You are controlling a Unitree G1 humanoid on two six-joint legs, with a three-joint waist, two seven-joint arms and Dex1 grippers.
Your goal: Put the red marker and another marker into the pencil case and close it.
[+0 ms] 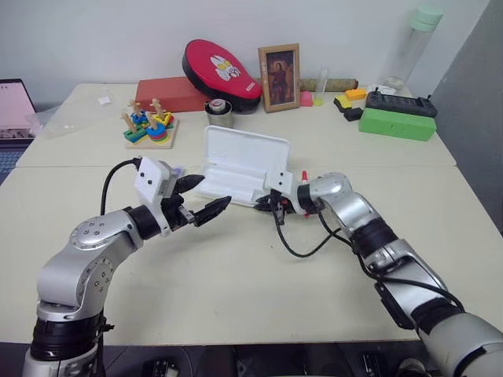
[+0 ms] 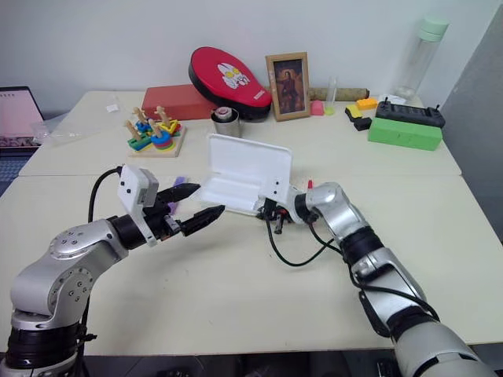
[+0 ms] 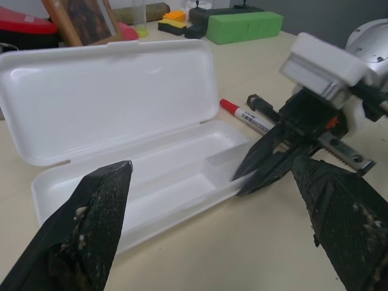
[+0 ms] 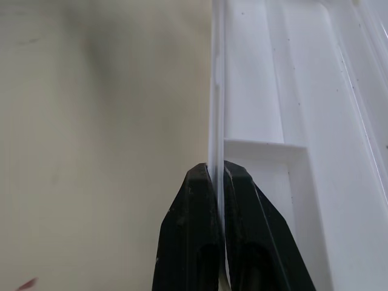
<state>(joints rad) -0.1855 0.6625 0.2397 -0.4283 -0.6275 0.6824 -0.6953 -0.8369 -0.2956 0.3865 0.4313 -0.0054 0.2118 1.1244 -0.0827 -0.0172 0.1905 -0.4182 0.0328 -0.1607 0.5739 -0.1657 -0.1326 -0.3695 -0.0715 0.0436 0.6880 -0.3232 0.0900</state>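
Observation:
The white pencil case (image 1: 245, 157) lies open in the middle of the table, lid raised, tray (image 3: 176, 173) empty. My right gripper (image 1: 265, 203) is shut on the thin front wall of the tray at its right end; the black fingertips (image 4: 200, 182) pinch the wall. The red marker (image 3: 244, 115) lies on the table just behind that wrist, beside the case's right end. My left gripper (image 1: 214, 191) hangs open left of the case's front edge, holding nothing. A lilac bit of the other marker (image 2: 179, 180) peeks out behind the left gripper, mostly hidden.
At the back stand a red oval pouch (image 1: 222, 72), a red box (image 1: 169, 94), a framed picture (image 1: 279, 77), a metal cup (image 1: 219, 113) and a wooden stacking toy (image 1: 149, 127). A green block (image 1: 397, 123), a black device (image 1: 401, 102) and a bottle (image 1: 418, 39) are back right.

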